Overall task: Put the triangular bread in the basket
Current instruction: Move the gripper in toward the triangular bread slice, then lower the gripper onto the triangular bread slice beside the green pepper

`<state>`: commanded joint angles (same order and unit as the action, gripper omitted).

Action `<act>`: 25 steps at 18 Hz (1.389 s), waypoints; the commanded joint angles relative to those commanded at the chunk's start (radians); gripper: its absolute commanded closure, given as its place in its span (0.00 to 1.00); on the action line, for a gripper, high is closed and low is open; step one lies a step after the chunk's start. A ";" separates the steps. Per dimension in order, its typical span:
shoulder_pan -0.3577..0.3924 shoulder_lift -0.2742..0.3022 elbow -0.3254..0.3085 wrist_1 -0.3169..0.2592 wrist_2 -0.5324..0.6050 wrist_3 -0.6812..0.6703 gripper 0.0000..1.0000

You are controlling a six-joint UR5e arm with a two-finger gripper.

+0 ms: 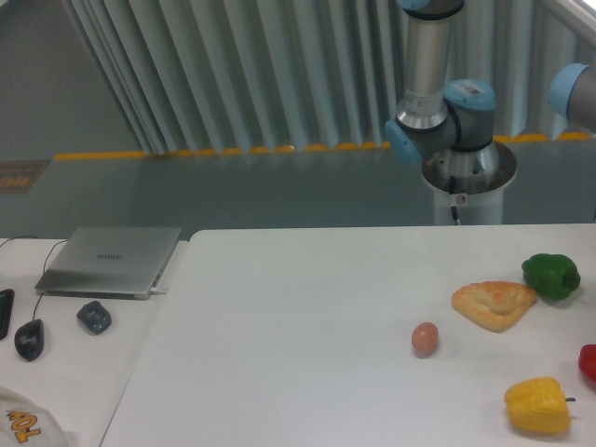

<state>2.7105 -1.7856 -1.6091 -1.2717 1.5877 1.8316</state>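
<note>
The triangular bread (494, 304) lies flat on the white table (307, 335) at the right, golden-brown with a paler centre. It sits just left of a green bell pepper (551, 276) and up-right of a brown egg (425, 339). The basket is out of view. Only the arm's base and lower joints (442, 112) show behind the table at the upper right; the gripper itself is out of the frame.
A yellow bell pepper (538, 406) rests near the front right, and a red object (589, 361) is cut off by the right edge. On the left side table are a closed laptop (110, 261), a mouse (30, 339) and a small dark object (93, 318).
</note>
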 joint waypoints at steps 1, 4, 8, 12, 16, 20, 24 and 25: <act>0.002 0.000 0.000 0.000 -0.002 0.003 0.00; 0.000 0.002 0.002 -0.008 -0.003 0.008 0.00; -0.023 0.005 -0.034 -0.002 -0.079 -0.008 0.00; -0.067 0.018 -0.044 -0.005 -0.083 -0.037 0.00; -0.143 0.017 -0.041 0.000 -0.011 -0.055 0.00; -0.224 0.012 -0.048 -0.006 0.061 -0.159 0.00; -0.302 0.002 -0.095 0.006 0.069 -0.253 0.00; -0.322 -0.005 -0.109 0.008 0.075 -0.271 0.00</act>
<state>2.3886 -1.7901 -1.7179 -1.2640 1.6628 1.5602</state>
